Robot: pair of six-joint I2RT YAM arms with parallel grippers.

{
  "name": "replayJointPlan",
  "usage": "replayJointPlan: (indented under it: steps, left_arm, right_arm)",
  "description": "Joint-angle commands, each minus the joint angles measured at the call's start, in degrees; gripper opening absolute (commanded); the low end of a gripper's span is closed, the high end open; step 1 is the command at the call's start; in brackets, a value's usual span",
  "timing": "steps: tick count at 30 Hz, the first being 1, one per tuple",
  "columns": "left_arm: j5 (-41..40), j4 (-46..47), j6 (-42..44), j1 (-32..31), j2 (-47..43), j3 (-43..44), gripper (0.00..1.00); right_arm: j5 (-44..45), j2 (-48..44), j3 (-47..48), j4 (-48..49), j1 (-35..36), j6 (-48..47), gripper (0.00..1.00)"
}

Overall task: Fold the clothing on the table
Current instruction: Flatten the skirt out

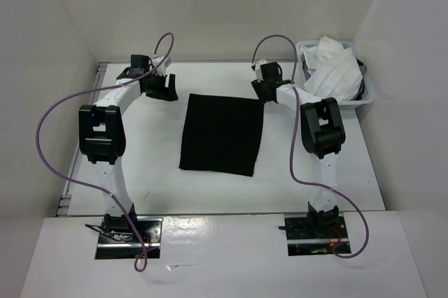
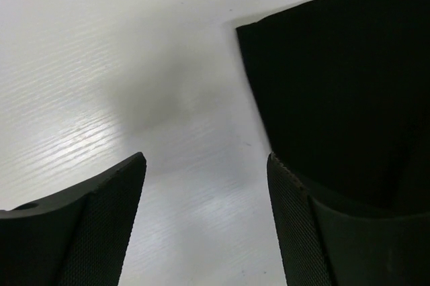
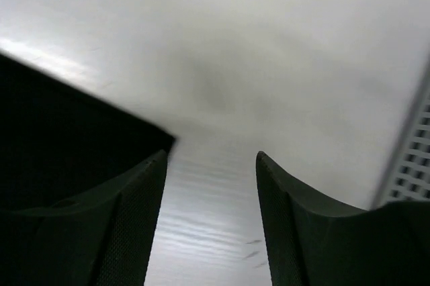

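Hovering open and empty at the far corners of the clothing (image 1: 222,133), the left fingers (image 2: 80,232) and right fingers (image 3: 316,246) risk dragging a corner across the tabletop (image 1: 154,165) if they travel low.

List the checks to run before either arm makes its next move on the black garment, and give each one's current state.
1. Left gripper open, nothing between its fingers: ok.
2. Right gripper open and empty: ok.
3. Clothing lies flat on the table as a tidy rectangle, touched by neither gripper: ok.
4. Each wrist camera sees a corner of the clothing close to its fingers: ok.
5. Basket with the white cloth stands apart from the clothing, though close to the right arm: ok.
6. Layers under the top surface line up: cannot tell.
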Motion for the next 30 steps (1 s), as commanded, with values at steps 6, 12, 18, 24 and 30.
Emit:
replayJointPlan:
  steps: [6,12,18,24,30]
  left_arm:
    - [1.33,-4.03,-1.77,1.26,-14.91,-2.54,0.82]
    - [2.56,-8.51,-1.78,0.20,-22.12,-9.14,0.82]
    - [3.36,-14.21,-4.93,4.85,-34.94,-12.66,0.87]
    - [2.48,-18.97,-4.68,13.54,-44.70,-16.52,1.00]
    - [1.07,-16.86,-3.01,16.63,-52.27,-24.79,1.00]
  right_arm:
    - [1.09,-11.58,-1.42,0.09,-3.02,3.83,0.72]
    - [-8.40,-20.64,-5.56,-9.56,-0.83,2.52,0.78]
    - [-9.22,-30.30,-12.58,-15.75,15.66,-0.48,0.97]
    - [-11.66,-26.90,-11.01,-19.26,24.30,0.05,0.98]
    - [-12.46,-20.31,-11.62,-17.77,26.33,0.57,0.98]
